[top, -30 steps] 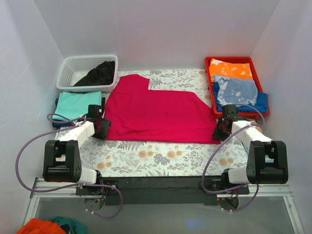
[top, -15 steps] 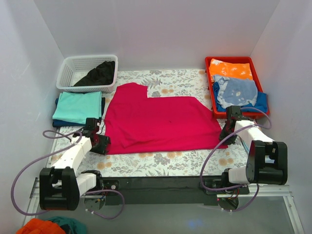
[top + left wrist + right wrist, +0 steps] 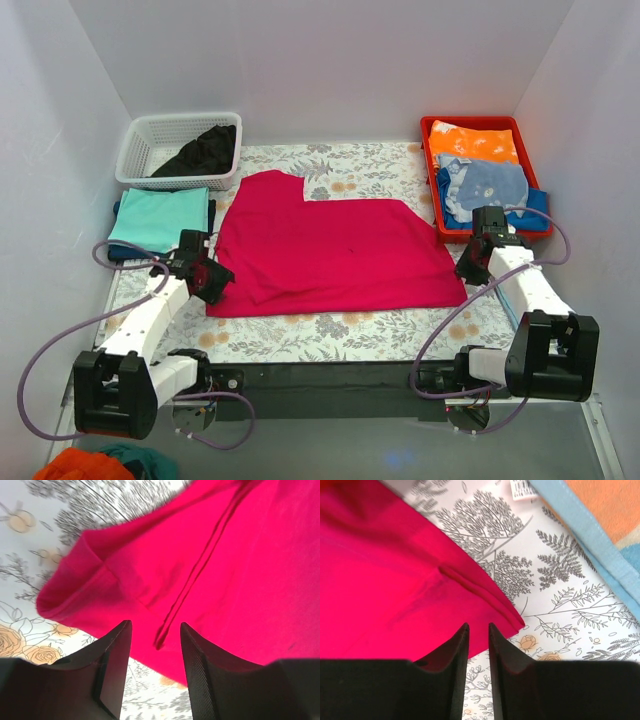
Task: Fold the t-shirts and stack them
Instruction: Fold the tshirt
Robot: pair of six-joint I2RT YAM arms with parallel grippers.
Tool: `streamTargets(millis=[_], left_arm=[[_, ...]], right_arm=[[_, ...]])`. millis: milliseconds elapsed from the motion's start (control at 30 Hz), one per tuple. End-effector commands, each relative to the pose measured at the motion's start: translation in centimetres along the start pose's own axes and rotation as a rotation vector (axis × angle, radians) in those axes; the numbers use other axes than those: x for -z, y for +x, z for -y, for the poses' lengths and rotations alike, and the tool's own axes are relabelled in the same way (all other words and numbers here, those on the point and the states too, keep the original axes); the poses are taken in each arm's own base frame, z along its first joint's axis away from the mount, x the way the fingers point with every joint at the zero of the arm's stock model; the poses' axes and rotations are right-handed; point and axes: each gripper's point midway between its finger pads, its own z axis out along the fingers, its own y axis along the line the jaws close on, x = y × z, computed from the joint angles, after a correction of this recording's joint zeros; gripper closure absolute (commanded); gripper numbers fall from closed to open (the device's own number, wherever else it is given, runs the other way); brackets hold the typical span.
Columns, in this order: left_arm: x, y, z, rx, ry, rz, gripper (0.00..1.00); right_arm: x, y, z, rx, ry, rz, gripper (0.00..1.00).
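The crimson-red t-shirt (image 3: pixel 330 250) lies spread flat on the floral cloth, also in the left wrist view (image 3: pixel 225 555) and the right wrist view (image 3: pixel 380 580). My left gripper (image 3: pixel 218 281) hovers open over its near left corner, jaws partway apart and empty (image 3: pixel 155 627). My right gripper (image 3: pixel 468 270) is at the near right corner, jaws a narrow gap apart with nothing between them (image 3: pixel 478 626). A folded teal t-shirt (image 3: pixel 160 218) lies on a dark blue one (image 3: pixel 122 252) at the left. A black t-shirt (image 3: pixel 205 150) is in the basket.
A white basket (image 3: pixel 140 135) stands back left. A red tray (image 3: pixel 428 135) back right holds orange cloth (image 3: pixel 472 140) and blue patterned cloth (image 3: pixel 485 185); another cloth's light blue edge (image 3: pixel 590 535) shows near my right gripper. White walls close in on three sides.
The red shirt's near hem has shifted nearer and its right corner outward. Both grippers moved with the corners, then backed off slightly. The arms reach about as far forward as before.
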Motion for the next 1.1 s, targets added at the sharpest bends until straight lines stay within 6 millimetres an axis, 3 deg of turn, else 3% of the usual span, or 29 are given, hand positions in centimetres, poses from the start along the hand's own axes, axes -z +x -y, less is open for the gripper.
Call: streamTargets(millis=[0,167,300,533,667,800,1067], left_arm=[[0.5,2.1,2.0,-0.177,0.054,-0.033,0.56],[-0.5,5.5,2.1,-0.293,0.035,-0.090,0.56],[-1.4,6.8,2.1,-0.307,0.036,-0.109,0.56],[-2.7,7.1,2.7,-0.307,0.024,-0.111,0.63],[-3.1,7.3,2.6,-0.312,0.007,-0.114,0.76],[-3.0,7.3,2.9,-0.318,0.010,-0.117,1.00],[-0.3,6.1,7.2,-0.338,0.107,-0.077,1.00]], right_arm=[[2.2,-2.1,-1.3,-0.010,-0.064,0.056,0.70],[3.5,-3.2,-1.9,-0.004,-0.091,0.089,0.68],[3.5,-3.0,-1.7,-0.001,-0.087,0.089,0.67],[3.3,-2.5,-1.4,0.002,-0.081,0.084,0.67],[3.4,-2.6,-1.3,-0.002,-0.076,0.090,0.67],[3.5,-2.6,-1.2,-0.003,-0.075,0.096,0.67],[3.3,-2.2,-1.2,-0.006,-0.078,0.084,0.68]])
